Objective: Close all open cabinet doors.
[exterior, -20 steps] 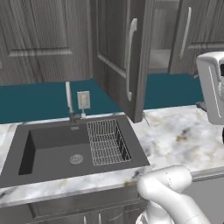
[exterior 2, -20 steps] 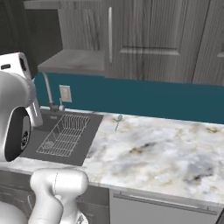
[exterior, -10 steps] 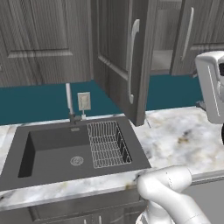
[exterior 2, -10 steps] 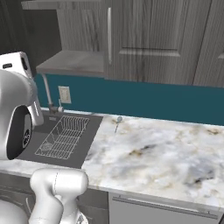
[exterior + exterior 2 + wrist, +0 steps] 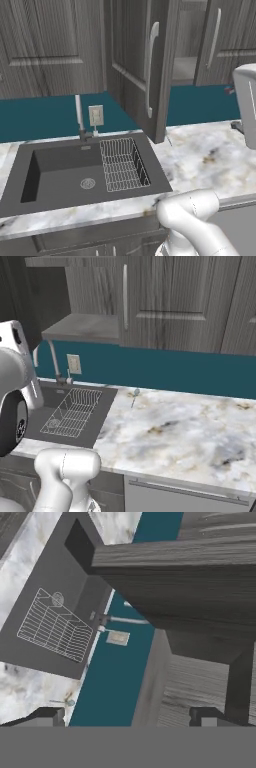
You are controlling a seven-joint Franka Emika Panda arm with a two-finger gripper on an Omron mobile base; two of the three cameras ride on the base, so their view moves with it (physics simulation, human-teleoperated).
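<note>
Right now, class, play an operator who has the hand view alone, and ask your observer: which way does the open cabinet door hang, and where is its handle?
Observer: In the left base view the open cabinet door juts out from the wall above the right end of the sink.
Operator: And its handle?
Observer: The vertical silver bar handle runs near the door's free edge.
Operator: What's behind the door?
Observer: The right base view shows a grey shelf inside the cabinet.

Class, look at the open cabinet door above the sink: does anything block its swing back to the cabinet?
Nothing visible does. The open cabinet door juts out over the sink; the faucet and dish rack sit below its bottom edge.
</note>
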